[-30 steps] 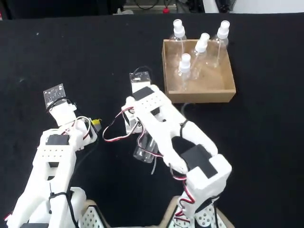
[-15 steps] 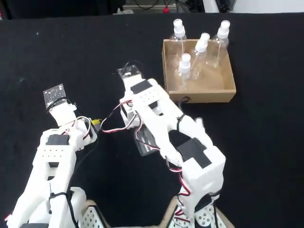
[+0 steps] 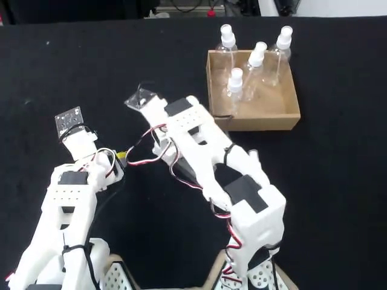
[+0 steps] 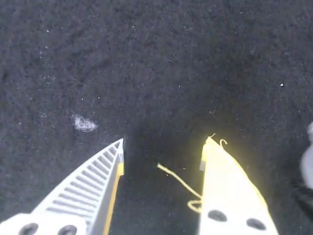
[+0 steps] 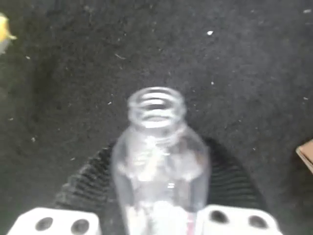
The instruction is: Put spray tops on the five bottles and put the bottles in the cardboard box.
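My right gripper (image 5: 157, 193) is shut on a clear bottle (image 5: 157, 147) whose threaded neck is bare and open. In the high view this gripper (image 3: 176, 164) sits under the white right arm at the table's middle, left of the cardboard box (image 3: 254, 124). Several bottles with white spray tops (image 3: 234, 78) stand upright in the box. My left gripper (image 4: 164, 142) hangs open over bare black cloth with nothing between its fingers. From above the left gripper (image 3: 121, 158) is just left of the right one. A small white piece (image 3: 253, 156), maybe a spray top, lies beside the right arm.
Black cloth (image 3: 72, 66) covers the whole table. A yellow thread (image 4: 178, 183) dangles from one left finger. The box's corner (image 5: 307, 151) shows at the edge of the right wrist view. Cables and gear lie beyond the table's far edge (image 3: 181, 13).
The right arm has swung its wrist to the left with the bottle held in it, uncovering the white piece beside it. The left arm has stayed still.
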Robot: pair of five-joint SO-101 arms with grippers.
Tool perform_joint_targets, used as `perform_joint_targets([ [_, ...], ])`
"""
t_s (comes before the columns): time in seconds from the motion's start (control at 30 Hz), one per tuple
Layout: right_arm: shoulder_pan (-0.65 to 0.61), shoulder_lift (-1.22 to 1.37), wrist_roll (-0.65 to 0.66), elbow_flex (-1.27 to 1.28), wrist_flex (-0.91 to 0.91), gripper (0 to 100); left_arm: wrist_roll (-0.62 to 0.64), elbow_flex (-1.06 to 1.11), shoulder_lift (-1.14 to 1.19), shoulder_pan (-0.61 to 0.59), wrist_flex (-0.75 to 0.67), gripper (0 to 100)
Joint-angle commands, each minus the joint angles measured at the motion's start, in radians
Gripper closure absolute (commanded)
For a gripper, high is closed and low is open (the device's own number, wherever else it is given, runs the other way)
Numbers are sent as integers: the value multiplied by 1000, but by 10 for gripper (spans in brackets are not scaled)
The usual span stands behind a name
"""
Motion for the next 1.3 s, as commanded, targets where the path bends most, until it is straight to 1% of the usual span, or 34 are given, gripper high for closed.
perform_joint_targets([
  [0.0,-8,-27,-17,-110,80,648,9,-15,-25,13,-20,755],
  [0.17,-6,-24,-28,-188,184,652,9,-15,-25,13,-20,755],
  [0.3,-3,-27,-114,-193,190,649,9,-16,-25,13,-20,755],
  [0.37,-3,-27,-135,-186,164,649,9,-16,-25,13,-20,755],
  [0.43,-3,-22,-127,-180,126,650,9,-16,-25,13,-20,755],
  [0.57,23,-18,12,-171,66,652,9,-16,-25,13,-20,755],
  [0.63,37,-18,54,-170,68,652,9,-16,-25,13,-20,755],
  [0.83,61,12,60,-114,51,652,9,-16,-25,13,-20,755],
  [0.97,60,48,-35,-62,-54,652,9,-16,-25,13,-20,755],
  [1.03,60,51,-43,-47,-98,655,9,-16,-25,13,-20,755],
  [1.1,60,51,-43,-39,-130,684,9,-16,-25,13,-20,755],
  [1.27,63,56,-43,-36,-135,787,9,-16,-25,13,-20,755],
])
